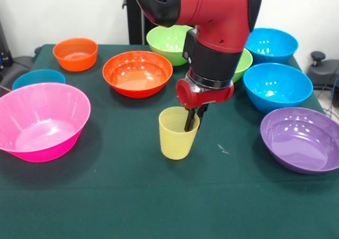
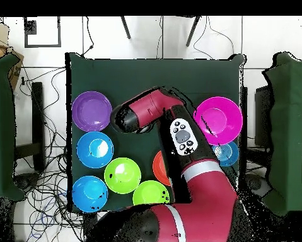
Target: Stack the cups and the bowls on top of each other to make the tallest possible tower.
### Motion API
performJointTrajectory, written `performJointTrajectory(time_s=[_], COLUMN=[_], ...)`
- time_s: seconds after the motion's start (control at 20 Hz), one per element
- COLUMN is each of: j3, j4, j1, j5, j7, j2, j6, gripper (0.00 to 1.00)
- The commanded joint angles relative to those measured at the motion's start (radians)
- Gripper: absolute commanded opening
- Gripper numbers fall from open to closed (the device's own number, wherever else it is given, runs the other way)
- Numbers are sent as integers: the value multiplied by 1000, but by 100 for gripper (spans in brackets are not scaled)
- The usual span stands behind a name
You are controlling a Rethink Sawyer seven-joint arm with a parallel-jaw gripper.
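- No brand, label or writing can be read on any bowl, on the cup or on the arm in either view.
- The yellow cup (image 1: pixel 179 133) is held, slightly tilted, near the middle of the green table (image 1: pixel 132 196), mouth up, apart from every bowl.
- The gripper (image 1: pixel 192 117) comes down from above at the cup's right rim; one dark finger (image 1: pixel 189 120) reaches inside the cup, close to its right wall. The pincer is pinching the wall.
- No tower stands; every bowl sits singly on the cloth.
- Front view, left side: the large pink bowl (image 1: pixel 41 121) sits tilted at the left edge, a blue bowl (image 1: pixel 38 79) just behind it, a small orange bowl (image 1: pixel 75 53) farther back.
- The wide orange bowl (image 1: pixel 137 73) sits behind and left of the cup, near it but not touching.
- A lime green bowl (image 1: pixel 168 42) sits at the far edge; a second lime green bowl (image 1: pixel 243 64) is mostly hidden behind the arm.
- Right side: two blue bowls, one far (image 1: pixel 271 45) and one nearer (image 1: pixel 277 86), then the purple bowl (image 1: pixel 301 139) nearest, reaching the right edge.
- Open cloth spans the whole near strip of the table, in front of the cup and between the pink and purple bowls.
- In the overhead view the red arm (image 2: pixel 197 183) covers the cup and much of the table's middle; the purple bowl (image 2: pixel 91 111) and pink bowl (image 2: pixel 217 120) lie at opposite sides.
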Motion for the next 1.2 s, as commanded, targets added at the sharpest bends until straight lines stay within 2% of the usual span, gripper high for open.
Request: performJointTrajectory(time_s=[0.05,0.2,0.25,1.2], j3=[-16,-11,-10,-8], j4=[-26,-24,-23,-15], j1=[13,6,4,4], j5=[-74,-68,-67,-53], j7=[-188,-192,-193,-188], j2=[11,11,11,2], j6=[47,48,49,61], gripper=[0,0,100,100])
